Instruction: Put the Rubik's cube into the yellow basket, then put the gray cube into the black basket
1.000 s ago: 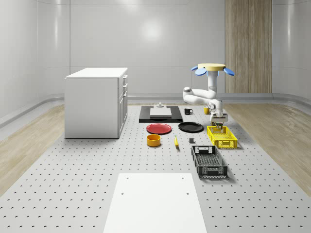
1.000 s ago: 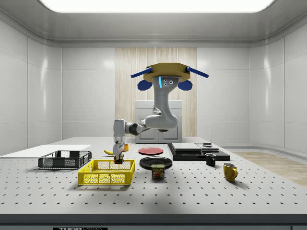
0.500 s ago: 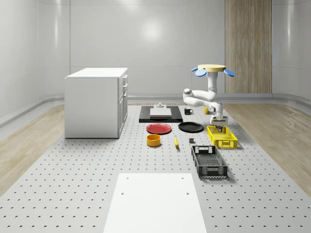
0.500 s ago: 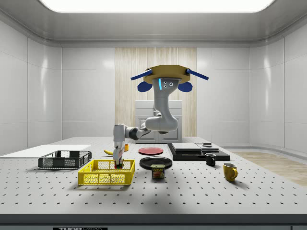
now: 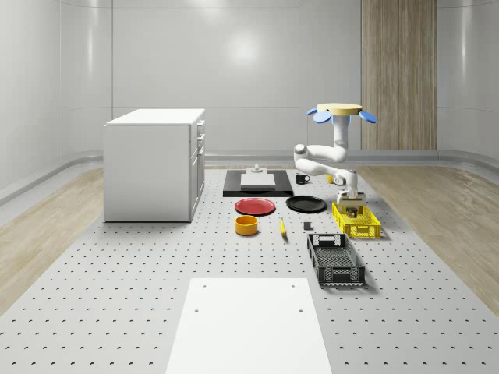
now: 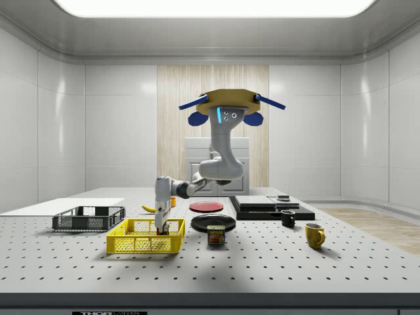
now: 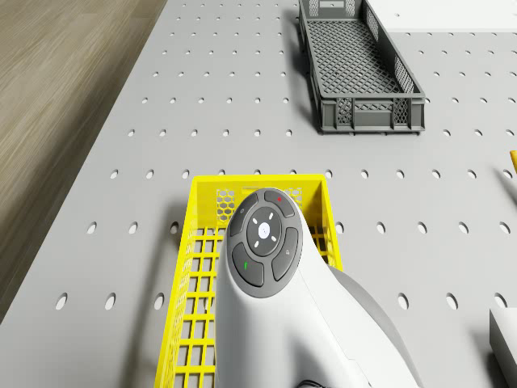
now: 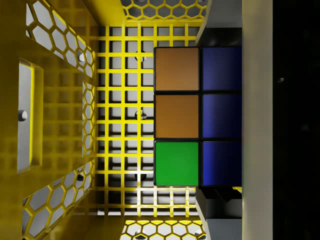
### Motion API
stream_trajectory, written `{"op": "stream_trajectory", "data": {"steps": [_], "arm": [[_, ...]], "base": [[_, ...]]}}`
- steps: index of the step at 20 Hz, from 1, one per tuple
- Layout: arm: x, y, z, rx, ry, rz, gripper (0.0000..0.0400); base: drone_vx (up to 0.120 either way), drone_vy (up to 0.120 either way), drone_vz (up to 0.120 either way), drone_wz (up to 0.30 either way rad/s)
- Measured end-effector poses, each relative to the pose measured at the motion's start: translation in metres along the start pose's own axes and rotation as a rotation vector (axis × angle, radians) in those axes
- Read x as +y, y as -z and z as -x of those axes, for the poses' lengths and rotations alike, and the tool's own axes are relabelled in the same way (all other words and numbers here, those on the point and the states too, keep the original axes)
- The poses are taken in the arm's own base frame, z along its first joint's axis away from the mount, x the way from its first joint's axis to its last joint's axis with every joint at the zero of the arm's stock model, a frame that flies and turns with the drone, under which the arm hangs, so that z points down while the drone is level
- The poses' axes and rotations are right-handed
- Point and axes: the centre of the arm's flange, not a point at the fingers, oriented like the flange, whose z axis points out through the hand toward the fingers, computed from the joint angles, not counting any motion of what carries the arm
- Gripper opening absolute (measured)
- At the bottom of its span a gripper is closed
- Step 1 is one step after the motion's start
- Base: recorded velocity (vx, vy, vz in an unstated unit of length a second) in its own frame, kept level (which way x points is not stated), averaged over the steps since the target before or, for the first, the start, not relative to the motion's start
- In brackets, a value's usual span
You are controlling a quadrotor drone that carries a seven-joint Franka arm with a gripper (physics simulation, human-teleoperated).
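My drone (image 5: 340,111) hovers above the table just behind the yellow basket (image 5: 366,231), its arm bent down into it. The gripper (image 5: 352,209) is low inside the basket (image 6: 141,244), between its mesh walls (image 8: 60,125). It is shut on the Rubik's cube (image 8: 177,117), whose orange, green and blue tiles face the wrist camera just above the grid floor. The black basket (image 5: 335,269) lies beyond the yellow one (image 7: 192,242) in the drone view. A small gray block (image 5: 308,227) sits to the whole-scene view's left of the yellow basket.
A black plate (image 5: 306,204), red plate (image 5: 255,206), orange bowl (image 5: 246,225) and banana (image 5: 282,227) lie left of the baskets. A can (image 6: 216,235) and two mugs (image 6: 314,235) stand to the side view's right. A white cabinet (image 5: 154,164) stands far left.
The arm has folded lower, carrying the Rubik's cube down from rim height to deep inside the yellow basket. The drone stays at about the same spot.
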Motion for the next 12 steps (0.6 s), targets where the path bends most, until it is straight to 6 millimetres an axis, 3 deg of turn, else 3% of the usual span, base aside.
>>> {"op": "stream_trajectory", "data": {"steps": [4,8,12], "arm": [[0.0,-0.007,0.0,0.0,0.0,0.0,0.0365],[0.0,0.001,0.0,0.0,0.0,0.0,0.0387],[0.0,0.015,0.0,0.0,0.0,0.0,0.0395]], "base": [[0.0,0.0,0.0,0.0],[0.0,0.0,0.0,0.0],[0.0,0.0,0.1,0.0]]}}
